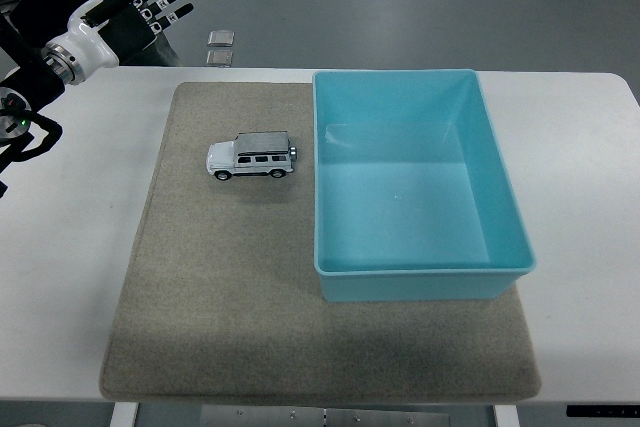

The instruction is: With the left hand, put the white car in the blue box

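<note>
A small white toy car [252,155] stands on its wheels on the grey mat [220,297], just left of the blue box [420,277]. The box is open-topped and holds nothing. My left hand [135,9] is raised at the far left corner of the table, well away from the car, with its fingers spread and holding nothing. The right arm does not show.
The mat covers most of the white table [70,277]. The box sits on the mat's right half. Two small grey floor plates [221,47] lie beyond the table's far edge.
</note>
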`<state>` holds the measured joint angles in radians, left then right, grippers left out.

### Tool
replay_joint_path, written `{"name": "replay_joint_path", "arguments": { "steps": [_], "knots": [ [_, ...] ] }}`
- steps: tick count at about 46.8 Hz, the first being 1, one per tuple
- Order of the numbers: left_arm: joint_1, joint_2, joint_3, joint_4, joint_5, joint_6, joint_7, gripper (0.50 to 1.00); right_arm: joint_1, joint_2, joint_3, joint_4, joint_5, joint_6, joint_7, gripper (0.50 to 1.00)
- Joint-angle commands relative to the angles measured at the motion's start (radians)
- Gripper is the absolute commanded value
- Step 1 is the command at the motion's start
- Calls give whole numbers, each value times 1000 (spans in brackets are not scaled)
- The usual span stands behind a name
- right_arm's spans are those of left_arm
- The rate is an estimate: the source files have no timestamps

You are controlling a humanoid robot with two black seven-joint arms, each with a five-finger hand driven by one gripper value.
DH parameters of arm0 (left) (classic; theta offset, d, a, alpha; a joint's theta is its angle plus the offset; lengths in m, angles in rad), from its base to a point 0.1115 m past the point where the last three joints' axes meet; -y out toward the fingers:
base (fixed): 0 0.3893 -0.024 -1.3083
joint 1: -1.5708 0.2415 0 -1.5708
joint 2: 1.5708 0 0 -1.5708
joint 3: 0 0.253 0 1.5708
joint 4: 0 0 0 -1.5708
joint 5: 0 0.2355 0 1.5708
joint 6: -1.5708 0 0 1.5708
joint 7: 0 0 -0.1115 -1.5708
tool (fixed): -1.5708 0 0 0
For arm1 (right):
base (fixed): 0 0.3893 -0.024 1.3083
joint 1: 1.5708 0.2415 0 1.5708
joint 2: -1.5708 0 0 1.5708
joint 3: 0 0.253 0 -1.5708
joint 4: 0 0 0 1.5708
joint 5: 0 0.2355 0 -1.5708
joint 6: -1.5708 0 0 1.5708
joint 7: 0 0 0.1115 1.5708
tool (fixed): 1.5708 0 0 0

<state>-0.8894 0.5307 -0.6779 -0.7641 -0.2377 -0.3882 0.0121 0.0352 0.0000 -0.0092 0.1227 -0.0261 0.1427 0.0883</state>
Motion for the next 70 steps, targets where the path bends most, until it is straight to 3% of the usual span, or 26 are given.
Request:
{"name": "replay_joint_path", "arguments": {
  "steps": [1, 12, 26, 32, 38, 46, 51, 58, 70],
  "knots": [
    [0, 0, 0, 0, 0, -1, 0, 999, 0, 0, 0, 0, 0, 0, -1, 936],
    [-3, 0, 0, 8, 0, -1, 0, 999, 0, 0, 0, 0, 0, 0, 1, 936],
    [-13, -6, 0, 120, 0, -14, -14, 999, 0, 0, 0, 0, 0, 0, -1, 936],
    [-13, -3, 1, 121, 38, -21, -17, 999, 0, 0, 0, 0, 0, 0, 1, 936],
    [-19, -2, 0, 112, 298, -21, -55, 999, 0, 0, 0, 0, 0, 0, -1, 936],
    [-25, -2, 0, 68, 688, -8, -190, 999, 0, 0, 0, 0, 0, 0, -1, 936],
    [-37, -2, 0, 62, 874, -6, -238, 996, 0, 0, 0, 0, 0, 0, -1, 936],
    [-57, 8, 1, 45, 1052, -8, -241, 996, 0, 0, 0, 0, 0, 0, -1, 936],
    [-57, 97, 78, -119, 1167, -6, -241, 996, 0, 0, 0, 0, 0, 0, -1, 936]
  ]
}}
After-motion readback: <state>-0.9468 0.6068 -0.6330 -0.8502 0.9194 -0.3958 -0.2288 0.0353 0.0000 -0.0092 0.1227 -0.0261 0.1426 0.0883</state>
